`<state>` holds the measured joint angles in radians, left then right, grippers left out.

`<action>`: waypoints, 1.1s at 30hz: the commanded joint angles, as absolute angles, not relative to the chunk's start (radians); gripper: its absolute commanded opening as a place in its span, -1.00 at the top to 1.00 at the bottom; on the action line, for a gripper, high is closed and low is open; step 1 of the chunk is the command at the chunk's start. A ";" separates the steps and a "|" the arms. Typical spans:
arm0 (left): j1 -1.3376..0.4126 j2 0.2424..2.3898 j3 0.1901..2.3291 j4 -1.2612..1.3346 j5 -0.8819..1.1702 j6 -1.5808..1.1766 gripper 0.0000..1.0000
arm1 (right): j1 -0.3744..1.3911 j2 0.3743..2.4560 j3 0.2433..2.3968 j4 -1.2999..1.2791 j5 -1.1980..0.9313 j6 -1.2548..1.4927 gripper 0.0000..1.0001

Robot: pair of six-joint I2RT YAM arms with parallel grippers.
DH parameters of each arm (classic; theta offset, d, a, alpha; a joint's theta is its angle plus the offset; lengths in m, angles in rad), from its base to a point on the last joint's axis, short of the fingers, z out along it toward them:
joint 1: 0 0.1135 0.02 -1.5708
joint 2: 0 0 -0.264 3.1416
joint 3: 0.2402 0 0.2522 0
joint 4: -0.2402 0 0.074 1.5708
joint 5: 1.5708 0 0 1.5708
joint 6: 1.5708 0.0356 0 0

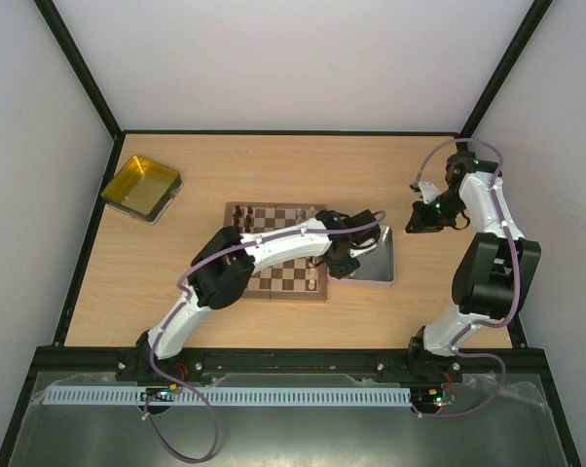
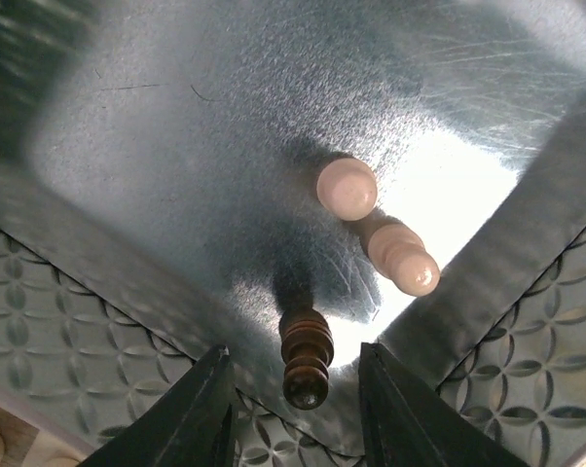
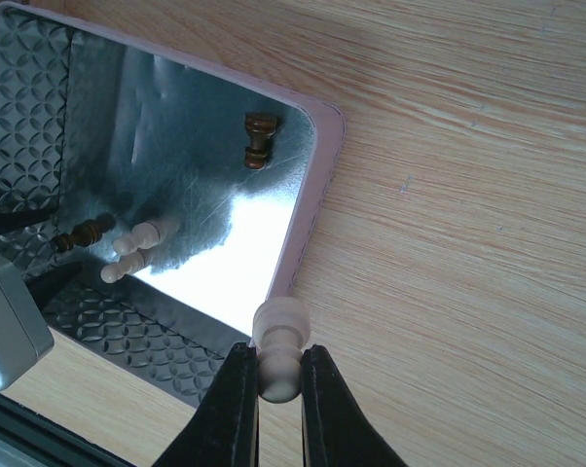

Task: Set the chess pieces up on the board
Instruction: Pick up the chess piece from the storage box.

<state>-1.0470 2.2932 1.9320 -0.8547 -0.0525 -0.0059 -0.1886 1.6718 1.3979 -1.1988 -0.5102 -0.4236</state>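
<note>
**Table, near edge to far wall**

1. The board point(image 1: 291, 280): lies left of centre, with the left arm stretched across it. A few dark chessmen point(image 1: 242, 216) stand along its far-left edge.
2. Grey metal tray point(image 1: 379, 263): sits just beside the board's right rim.
3. Left gripper point(image 2: 293, 348): is down inside the tray with its jaws about half apart, and it has hold of nothing. Between the jaws stands a dark brown piece point(image 2: 308, 360), with a gap showing on each flank. The piece's long axis runs along the fingers, one end toward the wrist. My judgement is that a squeeze would take it across its narrow waist. This arm is far the nearer to it.
4. Two pale pieces point(image 2: 403, 258): stand on the tray floor just beyond the dark one, to its right.
5. Second dark piece point(image 3: 259, 139): lies alone, well apart from the others, near another corner of the tray.
6. Right gripper point(image 3: 277, 365): hangs off the tray's right side, pinched tight on a pale piece point(image 3: 281, 321) whose wide base pokes out past the fingertips.
7. Yellow tray point(image 1: 142, 185): sits at the far left corner, well apart from everything else.
</note>
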 commanded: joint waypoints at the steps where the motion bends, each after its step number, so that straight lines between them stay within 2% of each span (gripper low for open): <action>1: -1.047 2.318 1.955 -0.900 -0.061 0.000 0.30 | -0.193 1.653 1.391 -1.202 -0.496 -0.439 0.95; 8: -1.047 2.319 1.951 -0.905 -0.071 0.000 0.45 | -0.195 1.661 1.394 -1.198 -0.503 -0.439 0.96; 19: -1.053 2.331 1.937 -0.912 -0.072 -0.002 0.52 | -0.197 1.671 1.396 -1.194 -0.509 -0.437 0.96; 33: -1.050 2.321 1.960 -0.913 -0.093 -0.013 0.75 | -0.201 1.676 1.402 -1.189 -0.512 -0.430 0.95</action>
